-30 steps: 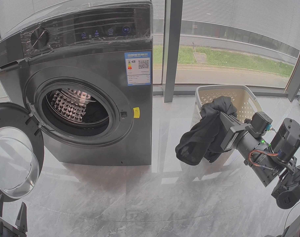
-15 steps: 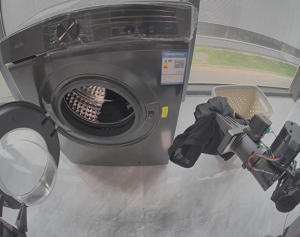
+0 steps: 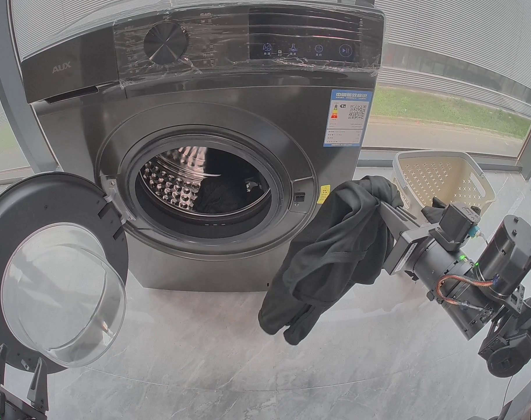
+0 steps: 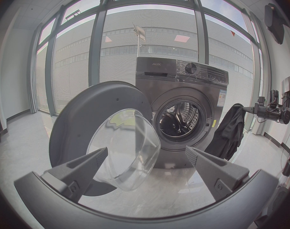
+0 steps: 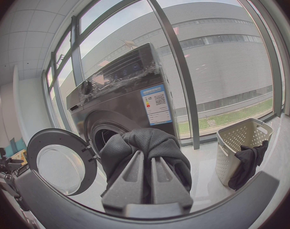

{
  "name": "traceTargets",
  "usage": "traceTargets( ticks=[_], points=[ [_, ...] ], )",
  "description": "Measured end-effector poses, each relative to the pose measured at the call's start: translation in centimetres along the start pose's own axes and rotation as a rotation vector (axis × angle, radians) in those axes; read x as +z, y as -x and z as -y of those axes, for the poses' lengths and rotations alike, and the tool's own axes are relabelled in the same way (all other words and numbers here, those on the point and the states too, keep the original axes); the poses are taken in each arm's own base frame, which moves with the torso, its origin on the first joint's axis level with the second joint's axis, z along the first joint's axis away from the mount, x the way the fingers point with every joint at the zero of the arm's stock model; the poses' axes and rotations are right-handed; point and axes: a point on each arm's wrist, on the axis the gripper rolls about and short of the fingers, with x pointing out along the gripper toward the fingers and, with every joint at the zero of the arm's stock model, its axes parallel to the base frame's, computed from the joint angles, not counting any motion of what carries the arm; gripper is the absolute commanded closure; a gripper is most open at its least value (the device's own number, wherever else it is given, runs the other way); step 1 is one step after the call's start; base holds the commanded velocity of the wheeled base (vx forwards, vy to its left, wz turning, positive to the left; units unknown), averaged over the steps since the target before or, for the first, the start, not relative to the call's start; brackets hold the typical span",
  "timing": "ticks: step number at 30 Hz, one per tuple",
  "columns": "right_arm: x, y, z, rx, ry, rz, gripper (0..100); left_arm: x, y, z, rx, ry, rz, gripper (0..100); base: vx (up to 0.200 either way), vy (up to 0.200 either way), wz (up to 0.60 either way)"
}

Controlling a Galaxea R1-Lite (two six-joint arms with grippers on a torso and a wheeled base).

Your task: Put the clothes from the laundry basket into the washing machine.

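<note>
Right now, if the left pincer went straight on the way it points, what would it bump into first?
Probably the open door: its glass bulge sits dead ahead of the open left pincer, close by. Depth is hard to judge from these views.

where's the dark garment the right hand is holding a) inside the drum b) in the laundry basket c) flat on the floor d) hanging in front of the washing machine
d: the dark garment hangs from the shut right hand, in front of the washing machine, to the right of its drum opening.
</note>
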Motion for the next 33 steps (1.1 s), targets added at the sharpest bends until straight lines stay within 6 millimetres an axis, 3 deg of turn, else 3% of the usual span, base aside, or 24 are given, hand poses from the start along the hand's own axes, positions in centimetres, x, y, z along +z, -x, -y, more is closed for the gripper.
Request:
traceTargets(
  ticks=[5,17,33],
  points=[
    [-0.1,0.0,0.1,-0.003,0.001,-0.003,100,0.0,0.0,0.0,0.0,-0.002,0.0,0,0.0,0.0,0.0],
    [-0.2,0.0,0.1,-0.003,-0.001,-0.006,100,0.0,0.0,0.0,0.002,0.0,0.001,0,0.0,0.2,0.0],
    [-1.1,-0.1,-1.1,0.084,-0.013,-0.05,100,0.0,0.0,0.0,0.001,-0.002,0.004,0,0.0,0.0,0.0]
  ],
)
